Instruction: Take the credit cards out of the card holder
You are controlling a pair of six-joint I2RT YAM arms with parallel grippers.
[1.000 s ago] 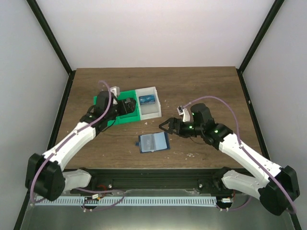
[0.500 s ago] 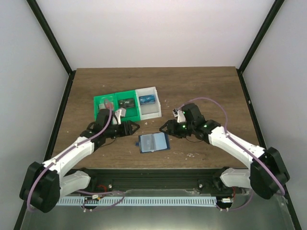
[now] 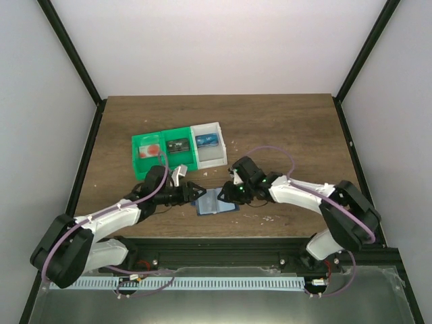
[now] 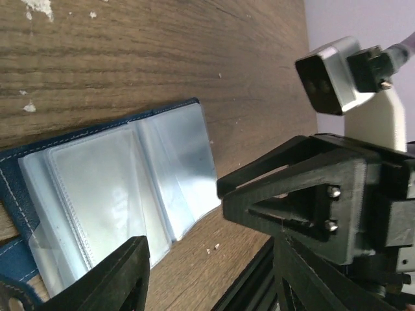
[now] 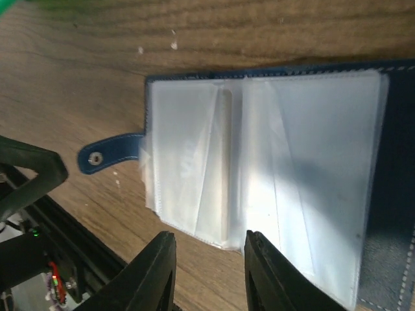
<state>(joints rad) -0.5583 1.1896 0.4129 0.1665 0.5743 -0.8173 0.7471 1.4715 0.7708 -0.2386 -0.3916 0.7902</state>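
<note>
The left gripper (image 3: pixel 196 191) stands half open and the right gripper (image 3: pixel 225 193) narrowly parted, facing each other across the opened card holder (image 3: pixel 214 203) lying between them. Beyond both, a green-and-white tray (image 3: pixel 138 164) holds three credit cards (image 3: pixel 178 145). The surface (image 3: pixel 283 128) is brown wood, the walls (image 3: pixel 216 47) white.

**Inspector:** Top view, holder (image 3: pixel 213 203): how much shows?

**Assistant:** Most of it. The left gripper (image 3: pixel 196 192) covers its upper left corner and the right gripper (image 3: pixel 227 195) covers its upper right part.

**Inspector:** Cards (image 3: pixel 178 144) in the tray (image 3: pixel 137 162)?

**Assistant:** Print too small to read.

**Inspector:** Left wrist view?

**Assistant:** The holder runs off the left and bottom edges. The strap (image 4: pixel 11 299) is cut at the corner.

**Inspector:** Right wrist view?

**Assistant:** The holder's right leaf is cut by the right edge. Both fingers (image 5: pixel 153 275) are cut by the bottom edge. A green smear (image 5: pixel 8 5) at the top-left corner is too blurred to identify. The pockets (image 5: pixel 305 175) glare, so their contents cannot be told.
</note>
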